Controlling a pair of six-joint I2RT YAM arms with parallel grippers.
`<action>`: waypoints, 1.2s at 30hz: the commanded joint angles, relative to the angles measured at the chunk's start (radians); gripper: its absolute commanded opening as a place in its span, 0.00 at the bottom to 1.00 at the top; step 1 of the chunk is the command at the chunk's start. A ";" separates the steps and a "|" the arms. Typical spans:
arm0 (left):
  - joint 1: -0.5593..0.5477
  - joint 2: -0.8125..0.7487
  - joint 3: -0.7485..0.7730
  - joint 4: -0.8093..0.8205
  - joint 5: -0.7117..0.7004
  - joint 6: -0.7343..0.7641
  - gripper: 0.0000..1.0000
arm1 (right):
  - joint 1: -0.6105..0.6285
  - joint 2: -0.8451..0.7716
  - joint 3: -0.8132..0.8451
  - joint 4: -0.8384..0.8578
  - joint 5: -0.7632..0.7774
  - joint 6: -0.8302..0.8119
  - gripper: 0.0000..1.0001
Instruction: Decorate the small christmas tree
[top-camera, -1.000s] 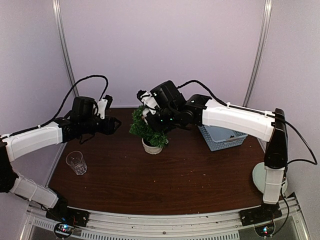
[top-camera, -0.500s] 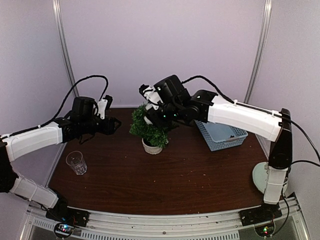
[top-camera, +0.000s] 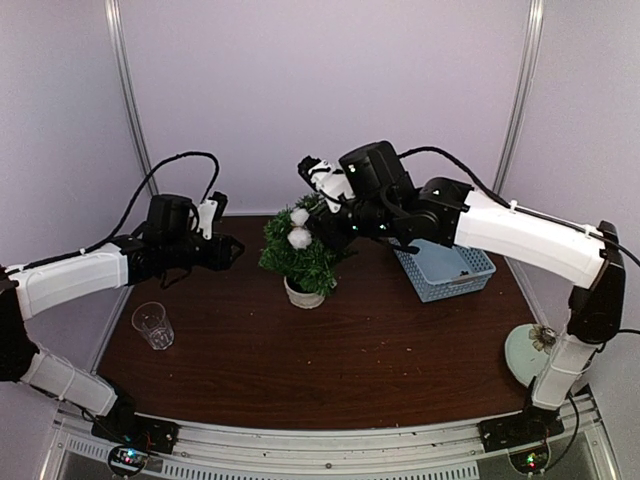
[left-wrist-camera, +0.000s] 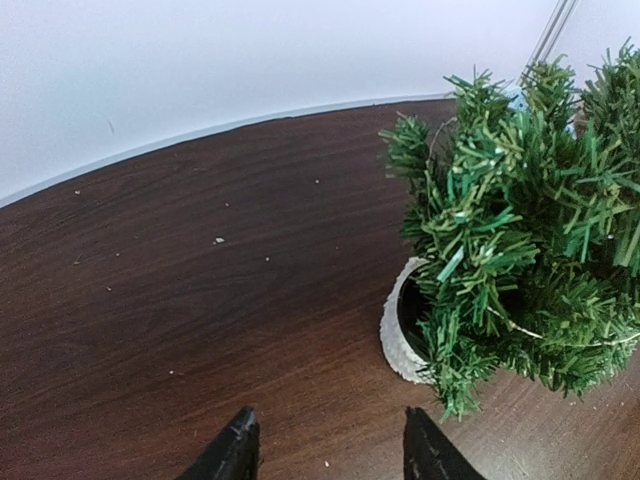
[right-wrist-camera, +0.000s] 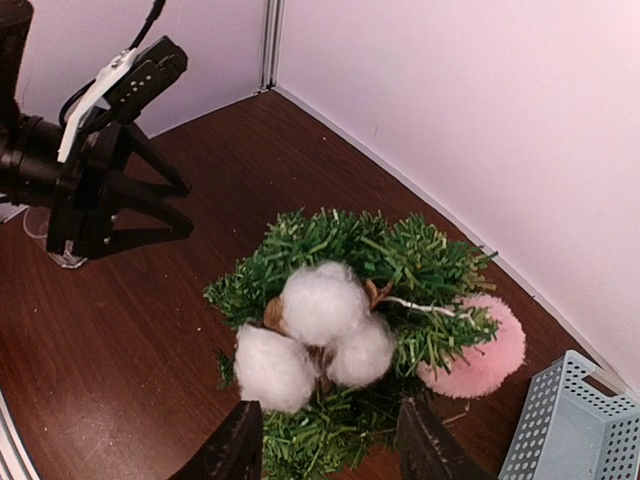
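The small christmas tree (top-camera: 300, 262) stands in its white pot (top-camera: 303, 293) at the back middle of the table. A cluster of three white cotton balls (top-camera: 299, 237) sits on its top, and a pink pom-pom (right-wrist-camera: 480, 355) hangs on its far side. My right gripper (top-camera: 322, 218) is open and empty, just above and to the right of the tree; in the right wrist view (right-wrist-camera: 330, 445) the cotton balls (right-wrist-camera: 320, 305) lie between and beyond its fingers. My left gripper (top-camera: 228, 250) is open and empty, left of the tree; its view (left-wrist-camera: 330, 455) shows tree (left-wrist-camera: 520, 260) and pot (left-wrist-camera: 393, 325).
A light-blue plastic basket (top-camera: 445, 270) stands right of the tree, also in the right wrist view (right-wrist-camera: 565, 430). A clear glass cup (top-camera: 152, 325) stands at the left near my left arm. A white round disc (top-camera: 522, 352) lies at the right edge.
My right gripper has lifted and drawn back to the right, off the tree. The white cotton balls now show on the treetop. The left arm has not moved.
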 joint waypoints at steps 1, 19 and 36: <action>0.005 0.061 0.011 0.076 0.059 0.015 0.48 | -0.016 -0.128 -0.107 0.032 -0.026 0.039 0.49; -0.036 0.195 0.086 0.121 0.130 0.085 0.44 | -0.177 -0.338 -0.601 0.287 -0.381 0.410 0.60; -0.052 0.160 0.052 0.124 0.120 0.063 0.42 | -0.120 -0.126 -0.616 0.449 -0.306 0.503 0.47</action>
